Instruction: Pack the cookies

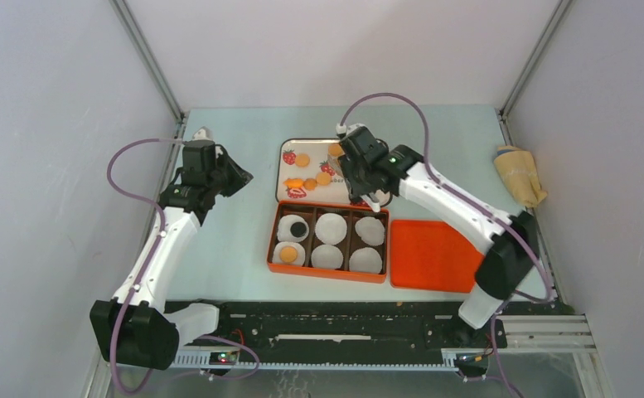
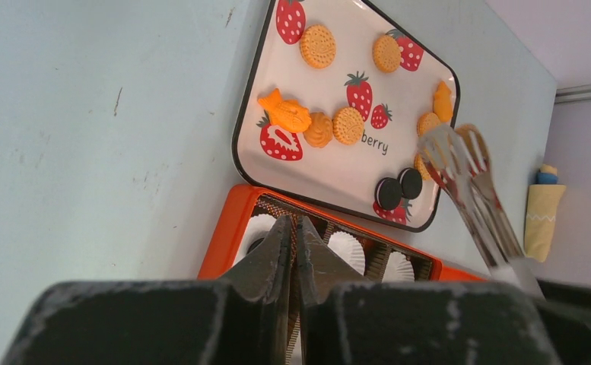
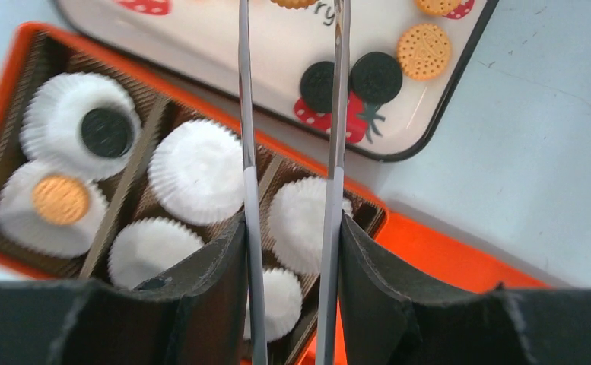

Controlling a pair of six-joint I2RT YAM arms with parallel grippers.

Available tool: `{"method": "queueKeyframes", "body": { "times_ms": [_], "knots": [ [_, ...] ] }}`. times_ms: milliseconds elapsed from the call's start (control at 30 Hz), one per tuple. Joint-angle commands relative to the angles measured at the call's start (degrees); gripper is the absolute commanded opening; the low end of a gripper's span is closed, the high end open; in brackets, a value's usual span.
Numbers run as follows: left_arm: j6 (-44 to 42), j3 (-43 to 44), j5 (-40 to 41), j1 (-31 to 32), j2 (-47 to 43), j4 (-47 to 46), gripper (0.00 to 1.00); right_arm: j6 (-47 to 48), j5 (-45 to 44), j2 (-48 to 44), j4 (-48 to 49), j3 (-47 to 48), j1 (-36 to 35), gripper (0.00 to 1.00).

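At the left, the left arm's black pincer (image 2: 296, 255) hangs over the pale blue desk (image 2: 87, 114) with its tips pressed almost together and nothing between them. It plays no part in this step and is best kept out of the way. Next comes the white rectangular tray with a dark rim and red strawberry prints (image 2: 315, 171), which carries most of the small round cookies (image 2: 318, 46): golden ones scattered across it and a black pair (image 2: 389, 194) at its near right corner. Just in front is the orange three-compartment box (image 1: 326, 274), lined with white pleated paper cups (image 3: 197, 171). One black cookie (image 3: 107, 131) and one golden cookie (image 3: 61, 199) already sit in the two left cups, and the other four are empty. Further right, the right pincer (image 3: 292, 251) is closed halfway on a pair of slim metal tongs (image 3: 338, 114), squeezing both arms. The slotted tong heads reach over the middle of the tray, where a golden cookie shows at them, though whether it is truly caught cannot be told. The pickup will likely go best with a gentle, even squeeze, since a thin disc could flip or crack. Then lift straight up, carry it level to an empty cup, lower it close and release. The flat orange lid (image 1: 434, 255) lies to the right of the box.
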State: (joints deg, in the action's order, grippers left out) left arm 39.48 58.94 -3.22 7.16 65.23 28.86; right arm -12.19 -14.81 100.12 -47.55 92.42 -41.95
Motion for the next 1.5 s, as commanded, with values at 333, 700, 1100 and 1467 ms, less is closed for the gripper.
{"method": "queueKeyframes", "body": {
  "times_ms": [333, 700, 1100, 1467],
  "knots": [
    [-0.05, 2.89, 0.02, 0.90, -0.94, -0.30, 0.10, -10.22, -3.55, -19.05, -6.82, -15.27, -20.49, 0.19],
    [-0.62, 2.92, 0.98, 1.28, -2.47, 0.31, 0.10, -9.91, -7.38, -13.64, -5.34, -16.37, -21.36, 0.27],
    [-1.16, 3.46, 0.77, 1.28, -1.37, 0.28, 0.12, -9.13, -7.42, -14.93, -4.11, -16.39, -21.15, 0.65],
    [-1.16, 3.82, -0.13, 1.28, -1.03, 0.14, 0.12, -7.54, -4.61, -15.27, -3.93, -17.21, -16.76, 0.76]
  ]
}}
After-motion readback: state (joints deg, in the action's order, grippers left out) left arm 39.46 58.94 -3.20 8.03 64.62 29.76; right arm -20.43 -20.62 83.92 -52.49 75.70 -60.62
